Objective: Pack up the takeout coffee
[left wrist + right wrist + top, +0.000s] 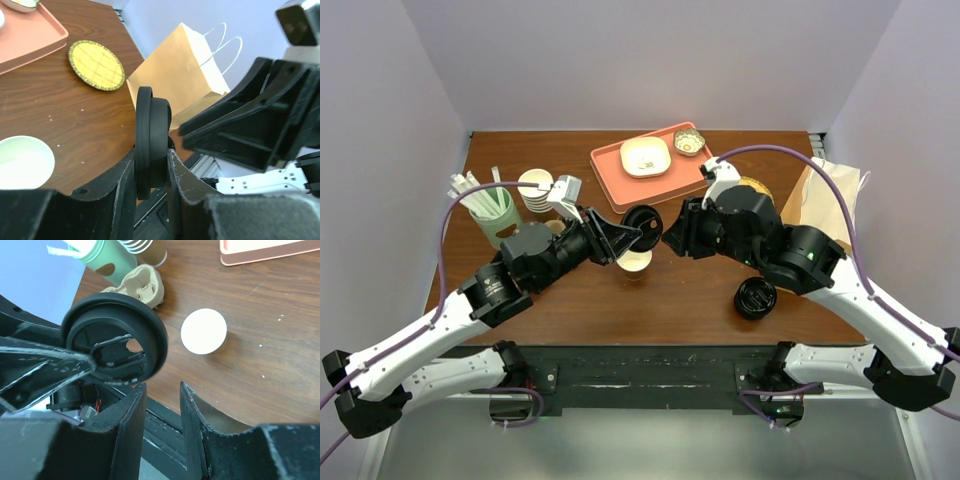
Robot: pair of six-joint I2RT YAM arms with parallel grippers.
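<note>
Lidless cup (634, 262) stands between the arms, its lid (145, 120) held edge-on just beside it.
The left gripper (151, 162) pinches the lid; the right gripper (162, 390) is spread, empty. Best to turn the lid flat, centre it, then press evenly before the bag (825, 200).

The right gripper's (162, 390) fingers stand apart at the bottom edge, with nothing between them. Just above them, the left gripper (107, 352) clamps a black lid (115, 340), hollow side to the camera. A lidless cup (203, 331) stands on the table (260, 370) to its right. A tray (265, 250) corner shows top right.
</note>
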